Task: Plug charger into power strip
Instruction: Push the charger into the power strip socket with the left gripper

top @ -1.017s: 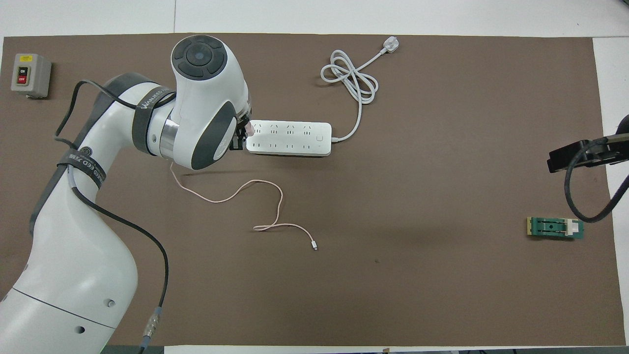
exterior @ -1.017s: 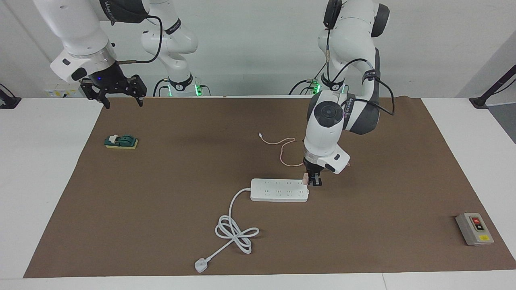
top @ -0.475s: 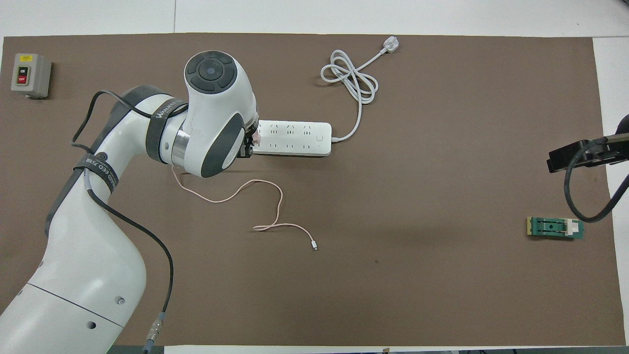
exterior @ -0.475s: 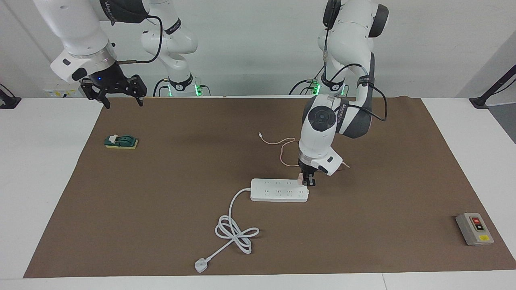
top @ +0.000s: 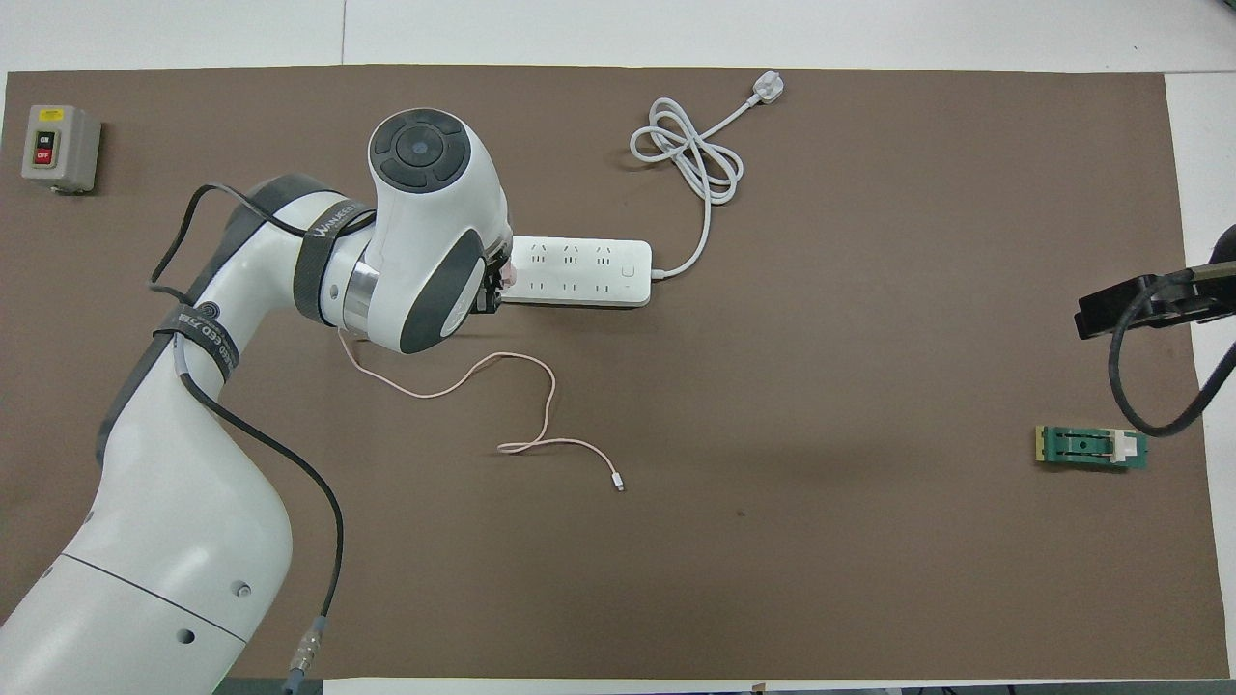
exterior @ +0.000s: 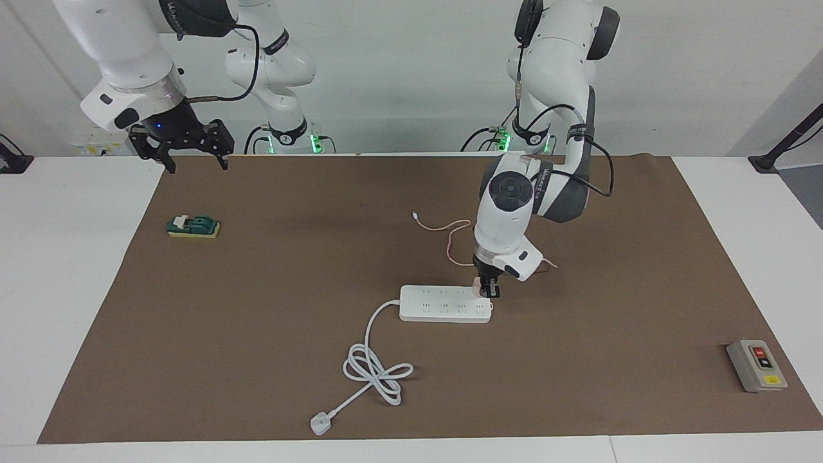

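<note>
Charger (exterior: 477,287), clamped in the left gripper (exterior: 487,290), has shifted over the strip (exterior: 445,303) end toward the left arm's side; apparently touching, seating unconfirmed. Next: press down. Right gripper (exterior: 190,154) waits with fingers spread, raised.

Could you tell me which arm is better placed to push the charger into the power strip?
Left. The left gripper is shut on the charger over the power strip; the open right gripper waits up at the mat's edge.
</note>
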{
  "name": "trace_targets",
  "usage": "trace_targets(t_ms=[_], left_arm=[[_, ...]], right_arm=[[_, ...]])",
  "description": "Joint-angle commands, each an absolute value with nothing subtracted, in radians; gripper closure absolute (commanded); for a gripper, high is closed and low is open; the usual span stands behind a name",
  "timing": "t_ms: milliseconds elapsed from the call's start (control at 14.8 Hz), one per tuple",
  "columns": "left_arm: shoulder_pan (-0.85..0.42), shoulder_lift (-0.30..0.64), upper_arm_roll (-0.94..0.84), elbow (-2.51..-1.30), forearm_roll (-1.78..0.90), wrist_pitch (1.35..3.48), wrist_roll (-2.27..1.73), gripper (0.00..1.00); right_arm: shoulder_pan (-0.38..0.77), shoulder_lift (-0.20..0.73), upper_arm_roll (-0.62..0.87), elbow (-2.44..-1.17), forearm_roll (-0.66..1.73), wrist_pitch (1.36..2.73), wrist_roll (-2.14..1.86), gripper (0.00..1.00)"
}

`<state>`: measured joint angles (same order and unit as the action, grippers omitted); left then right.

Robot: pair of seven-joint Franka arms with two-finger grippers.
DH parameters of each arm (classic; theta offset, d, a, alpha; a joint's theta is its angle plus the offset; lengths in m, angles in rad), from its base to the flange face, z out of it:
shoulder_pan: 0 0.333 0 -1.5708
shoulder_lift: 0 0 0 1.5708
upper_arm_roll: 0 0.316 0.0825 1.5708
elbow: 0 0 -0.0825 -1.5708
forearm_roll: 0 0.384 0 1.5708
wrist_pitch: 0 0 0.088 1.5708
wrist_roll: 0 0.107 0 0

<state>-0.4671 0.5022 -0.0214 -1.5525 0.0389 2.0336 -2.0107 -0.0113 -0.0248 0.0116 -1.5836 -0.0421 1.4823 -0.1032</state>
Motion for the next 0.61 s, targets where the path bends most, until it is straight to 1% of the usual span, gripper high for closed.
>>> trace_targets(t_ms=[0, 542], left_arm=[[-0.474, 0.485, -0.014, -1.591, 0.026, 2.063, -2.019, 1.0], [-0.474, 0.483, -0.015, -1.603, 0.023, 2.072, -2.019, 1.0]], right_arm=[[-0.029, -0.023, 0.026, -1.574, -0.048, 1.463, -0.121, 0.0], [-0.029, -0.021, 0.026, -1.574, -0.048, 1.463, -0.121, 0.0]])
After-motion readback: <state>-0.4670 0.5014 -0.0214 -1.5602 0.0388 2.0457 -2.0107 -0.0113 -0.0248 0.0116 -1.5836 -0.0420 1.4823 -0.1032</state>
